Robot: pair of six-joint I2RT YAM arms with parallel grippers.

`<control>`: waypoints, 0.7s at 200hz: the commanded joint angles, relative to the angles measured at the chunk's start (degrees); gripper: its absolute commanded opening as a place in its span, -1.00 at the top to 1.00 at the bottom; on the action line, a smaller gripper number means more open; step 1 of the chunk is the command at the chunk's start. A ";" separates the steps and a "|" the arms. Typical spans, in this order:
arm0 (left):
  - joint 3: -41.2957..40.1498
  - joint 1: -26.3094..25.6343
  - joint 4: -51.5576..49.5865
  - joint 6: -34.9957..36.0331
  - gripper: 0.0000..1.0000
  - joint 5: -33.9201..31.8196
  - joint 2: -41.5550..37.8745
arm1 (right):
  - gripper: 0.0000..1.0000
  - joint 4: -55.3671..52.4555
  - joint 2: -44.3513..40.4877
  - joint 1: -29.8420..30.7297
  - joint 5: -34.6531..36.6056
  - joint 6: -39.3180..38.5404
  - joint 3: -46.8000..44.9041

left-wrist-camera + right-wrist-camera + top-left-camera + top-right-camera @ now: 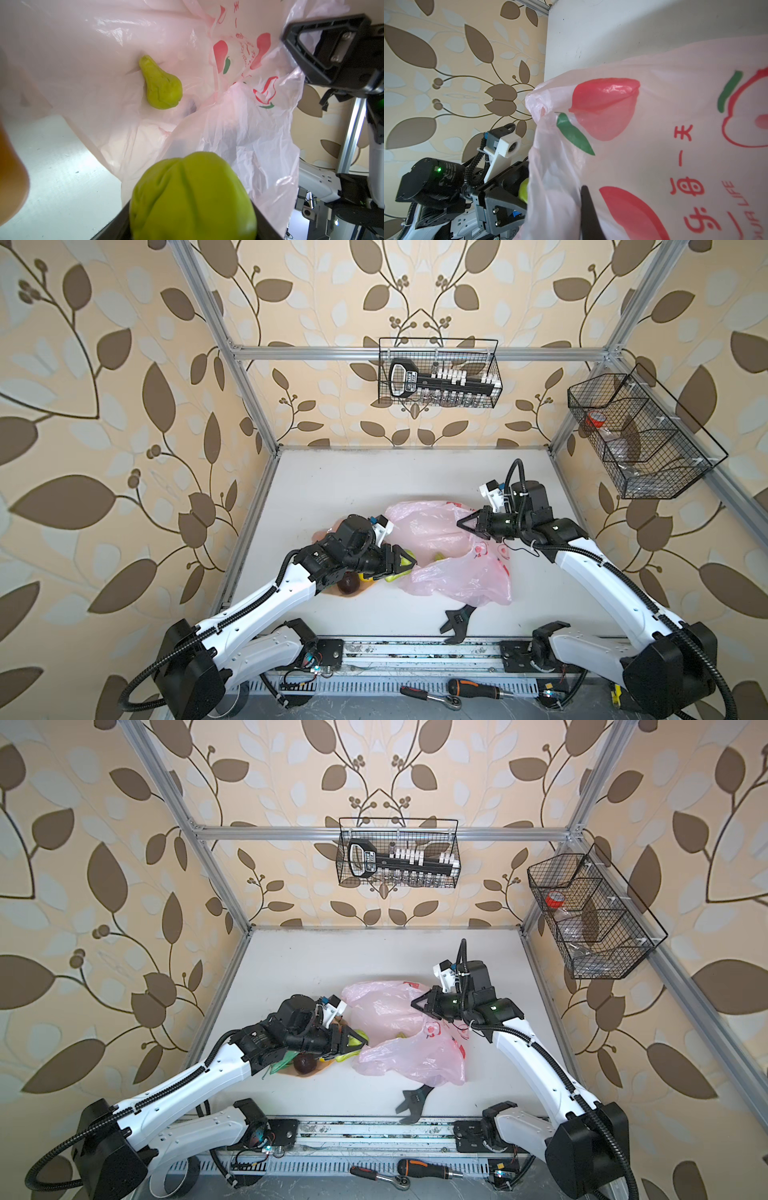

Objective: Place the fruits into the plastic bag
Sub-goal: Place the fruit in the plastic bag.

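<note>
My left gripper [405, 562] [357, 1041] is shut on a green ribbed fruit [193, 197] [402, 560], held at the mouth of the pale pink plastic bag [436, 531] [409, 1056] [83, 52]. A smaller green pear-shaped fruit [162, 87] [438, 558] lies inside the bag. My right gripper [463, 526] [417, 1004] is shut on the bag's upper edge and holds it lifted; one dark finger [588, 214] presses the film [654, 124]. A dark purple fruit [348, 584] [304, 1064] and a yellow piece [365, 577] lie under the left arm, partly hidden.
The peach plate [332, 593] sits under the left wrist. A black adjustable wrench [457, 624] lies at the table's front edge, below the bag. Wire baskets hang on the back rail [440, 373] and the right rail [640, 435]. A screwdriver [473, 689] lies off the table in front.
</note>
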 commanded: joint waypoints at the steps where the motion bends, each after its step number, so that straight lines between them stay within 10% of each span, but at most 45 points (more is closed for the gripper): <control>1: 0.59 -2.91 3.34 0.56 0.55 -1.14 0.69 | 1.00 -0.69 0.52 -0.24 0.84 -0.74 1.91; 140: 12.18 -10.19 1.26 6.12 0.65 -6.20 21.37 | 1.00 0.01 0.82 -0.15 0.76 0.50 1.15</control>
